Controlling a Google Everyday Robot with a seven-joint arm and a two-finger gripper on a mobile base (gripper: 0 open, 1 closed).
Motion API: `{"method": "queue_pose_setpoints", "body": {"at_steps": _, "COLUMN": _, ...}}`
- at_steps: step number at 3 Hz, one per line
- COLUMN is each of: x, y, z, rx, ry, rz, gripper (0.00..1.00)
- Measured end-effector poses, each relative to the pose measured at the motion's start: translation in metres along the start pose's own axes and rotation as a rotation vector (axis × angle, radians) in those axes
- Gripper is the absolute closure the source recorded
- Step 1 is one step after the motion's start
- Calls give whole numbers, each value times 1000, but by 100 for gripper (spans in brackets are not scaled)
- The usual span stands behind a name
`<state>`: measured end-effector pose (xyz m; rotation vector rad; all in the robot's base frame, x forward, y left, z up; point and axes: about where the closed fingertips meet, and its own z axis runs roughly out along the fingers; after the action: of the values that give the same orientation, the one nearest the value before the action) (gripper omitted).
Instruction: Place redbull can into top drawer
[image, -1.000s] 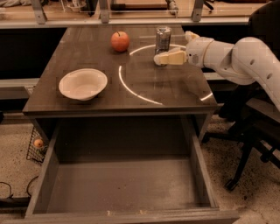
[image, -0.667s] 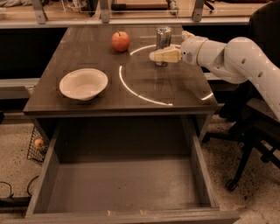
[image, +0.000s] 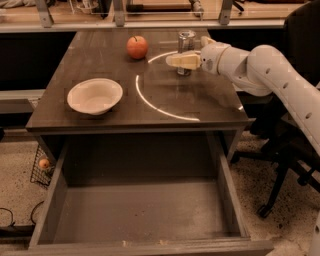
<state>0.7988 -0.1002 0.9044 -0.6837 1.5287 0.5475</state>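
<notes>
The redbull can (image: 186, 41) stands upright at the back right of the dark tabletop, inside the bright ring of light. My gripper (image: 177, 56) reaches in from the right at the can's height. It is open, its near finger (image: 183, 61) crosses in front of the can's lower half, and the far finger shows just right of the can. The can rests on the table. The top drawer (image: 140, 212) is pulled fully out below the table's front edge, and nothing lies in it.
A red-orange apple (image: 137, 47) sits left of the can. A white bowl (image: 94, 95) sits at the table's front left. A wire basket (image: 42, 165) stands on the floor at left, and a black office chair (image: 287, 150) stands at right behind my arm.
My gripper has moved left and a little toward the back, from beside the can to around it. The can, apple, bowl and drawer have not moved.
</notes>
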Motion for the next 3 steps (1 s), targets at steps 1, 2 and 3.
{"method": "queue_pose_setpoints", "body": {"at_steps": 1, "x": -5, "y": 2, "z": 6, "rx": -5, "ry": -38, "rz": -7, "gripper": 22}}
{"method": "queue_pose_setpoints", "body": {"at_steps": 2, "x": -5, "y": 4, "z": 8, "rx": -11, "ry": -39, "rz": -7, "gripper": 46}}
{"method": "queue_pose_setpoints", "body": {"at_steps": 3, "x": -6, "y": 7, "z": 11, "rx": -15, "ry": -39, "rz": -7, "gripper": 69}}
